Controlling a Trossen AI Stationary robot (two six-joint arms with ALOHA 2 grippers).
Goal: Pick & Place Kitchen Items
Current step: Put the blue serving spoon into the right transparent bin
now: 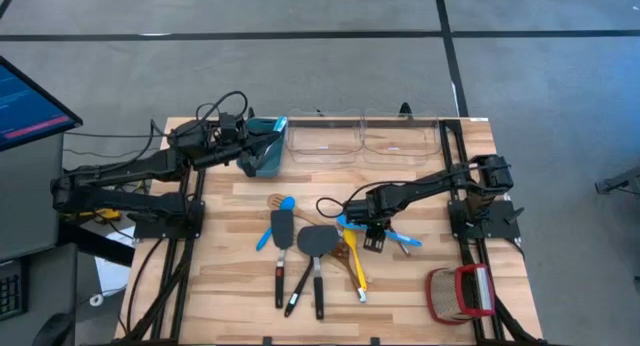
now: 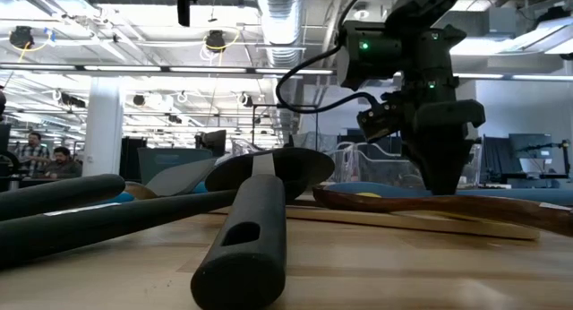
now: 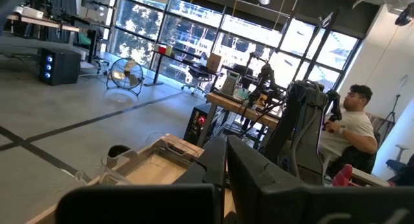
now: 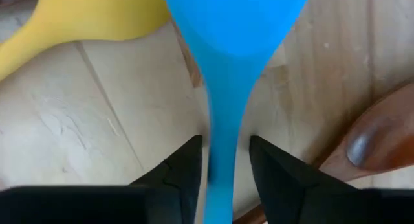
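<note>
teal bin (image 1: 264, 147), clear trays (image 1: 360, 138), woven basket (image 1: 460, 294)

Light wooden slatted table (image 1: 240, 296). On it: teal bin (image 1: 265, 146) and two clear containers (image 1: 362, 139) along the far edge; red-and-tan woven basket (image 1: 460, 292) at the near right corner; mid-table, black spatulas (image 1: 300, 256), blue spoon (image 1: 272, 226), yellow spoon (image 1: 354, 266), wooden spoon (image 1: 345, 256).

Bright overhead lighting, soft shadows — near handle (image 2: 242, 247) blurred, windows glaring
</note>
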